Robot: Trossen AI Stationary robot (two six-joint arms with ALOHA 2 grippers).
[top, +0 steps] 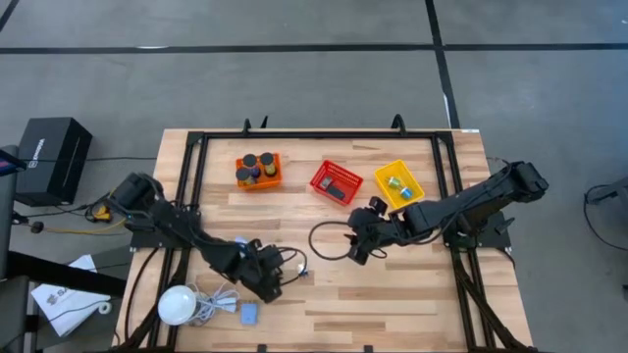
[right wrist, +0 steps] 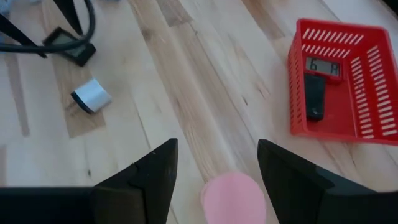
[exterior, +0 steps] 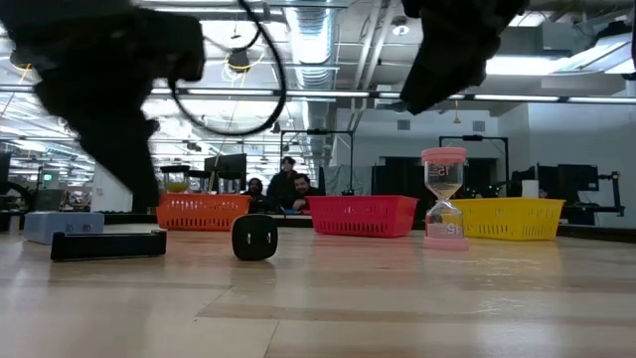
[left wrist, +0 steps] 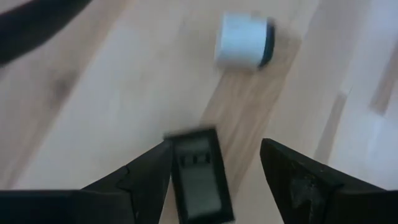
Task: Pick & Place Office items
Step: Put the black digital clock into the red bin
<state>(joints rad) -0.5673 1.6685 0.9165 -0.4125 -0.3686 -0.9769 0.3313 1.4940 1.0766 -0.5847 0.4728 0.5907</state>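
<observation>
Right wrist view alone shows a display device [right wrist: 318, 81] inside the red basket [right wrist: 367, 134]. Left gripper [left wrist: 214, 171] fingers straddle a flat black rectangle [left wrist: 199, 177], ungripped; right gripper [right wrist: 217, 168] fingers wide above the pink hourglass [right wrist: 233, 198].

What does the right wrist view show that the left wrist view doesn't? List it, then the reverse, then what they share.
Only the right wrist view: the red basket holding a flat black device, and the pink hourglass top between the open right hand.

Only the left wrist view: nothing.

Both: the open left hand straddling a flat black rectangle, and the small white-and-black block on the wooden table.
</observation>
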